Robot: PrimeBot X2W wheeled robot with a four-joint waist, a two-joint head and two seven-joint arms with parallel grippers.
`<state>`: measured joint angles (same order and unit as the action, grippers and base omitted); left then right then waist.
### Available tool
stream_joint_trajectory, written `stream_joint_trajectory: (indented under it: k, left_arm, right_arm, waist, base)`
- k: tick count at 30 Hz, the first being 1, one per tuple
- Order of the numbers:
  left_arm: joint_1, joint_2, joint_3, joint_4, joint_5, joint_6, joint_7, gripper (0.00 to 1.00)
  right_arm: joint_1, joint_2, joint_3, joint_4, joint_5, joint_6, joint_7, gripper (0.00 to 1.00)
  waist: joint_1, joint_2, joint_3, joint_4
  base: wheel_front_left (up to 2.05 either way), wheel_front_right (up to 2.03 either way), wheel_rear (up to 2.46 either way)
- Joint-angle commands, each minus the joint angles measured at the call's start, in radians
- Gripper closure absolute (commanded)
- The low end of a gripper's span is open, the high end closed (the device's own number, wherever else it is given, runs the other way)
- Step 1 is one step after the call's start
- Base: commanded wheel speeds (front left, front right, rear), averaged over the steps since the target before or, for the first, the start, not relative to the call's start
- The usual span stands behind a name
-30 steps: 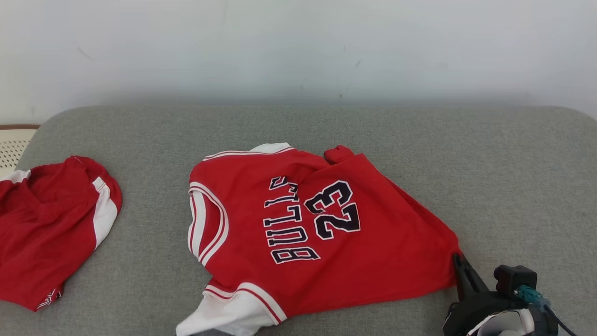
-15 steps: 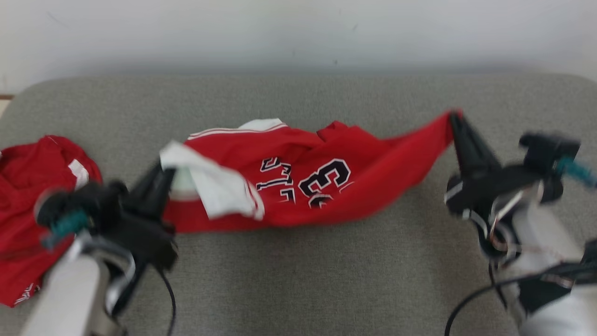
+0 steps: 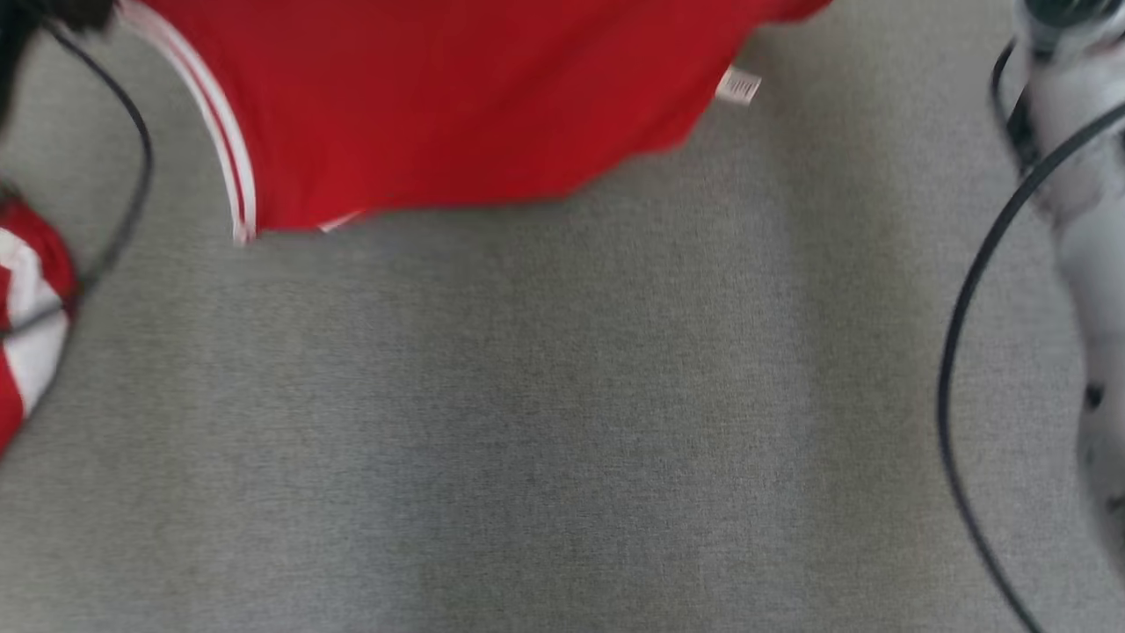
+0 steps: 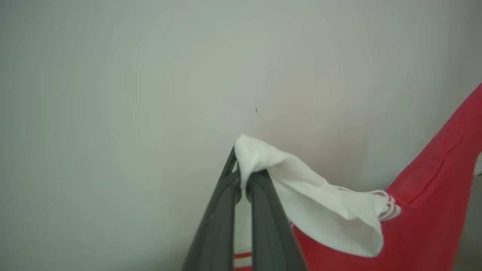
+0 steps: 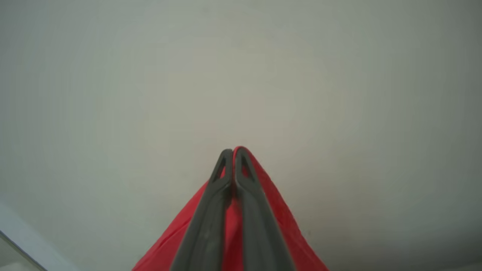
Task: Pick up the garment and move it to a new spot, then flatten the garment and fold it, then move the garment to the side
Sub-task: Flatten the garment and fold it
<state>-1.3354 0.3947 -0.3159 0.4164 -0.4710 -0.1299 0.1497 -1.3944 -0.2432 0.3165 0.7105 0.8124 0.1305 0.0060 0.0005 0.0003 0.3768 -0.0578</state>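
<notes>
Our left gripper (image 4: 243, 177) has its jaws pinched on white trim (image 4: 320, 210), our right gripper (image 5: 233, 154) on a red corner, so the red jersey (image 3: 457, 105) hangs spread between them above the grey padded surface (image 3: 562, 422), probably for carrying and flattening.

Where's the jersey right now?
The jersey hangs across the top of the head view, held up over the grey cushion, its white corner pinched in the left gripper and a red corner in the right gripper.

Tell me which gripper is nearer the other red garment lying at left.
Left. The left gripper pinches the jersey on the side of the other garment; the right gripper pinches it far across the couch.
</notes>
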Motion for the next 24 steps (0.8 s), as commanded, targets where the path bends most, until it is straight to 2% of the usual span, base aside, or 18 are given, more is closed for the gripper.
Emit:
stream_joint_trajectory:
  k: [1,9,15,20,24]
  left_arm:
    - [-0.044,-0.001,-0.002,0.027,0.006,0.001,-0.002,1.00]
    - [-0.361,-0.035,-0.005,0.253,0.041,0.008,-0.032,1.00]
    - [-0.561,-0.108,-0.030,0.386,0.064,0.015,-0.081,1.00]
    - [-0.644,-0.163,-0.044,0.451,0.067,0.022,-0.141,1.00]
    - [-0.663,-0.170,-0.055,0.492,0.066,0.019,-0.190,1.00]
  right_arm:
    - [-0.037,0.002,-0.002,0.025,0.002,0.000,-0.011,1.00]
    - [-0.317,0.016,-0.049,0.287,-0.022,0.000,-0.086,1.00]
    - [-0.478,0.001,-0.043,0.439,-0.095,0.000,-0.162,1.00]
    - [-0.530,0.017,-0.041,0.494,-0.113,0.000,-0.194,1.00]
    - [-0.510,0.033,-0.012,0.472,-0.103,0.000,-0.199,1.00]
  waist:
    - [-0.0005,-0.0003,0.056,-0.026]
    - [-0.0005,-0.0003,0.032,-0.051]
    - [-0.0005,-0.0003,0.025,-0.049]
    - [-0.0005,-0.0003,0.050,-0.048]
    - [-0.0005,-0.0003,0.082,-0.053]
  base:
    - [0.00,0.00,0.00]
    - [0.00,0.00,0.00]
    - [0.00,0.00,0.00]
    - [0.00,0.00,0.00]
    - [0.00,0.00,0.00]
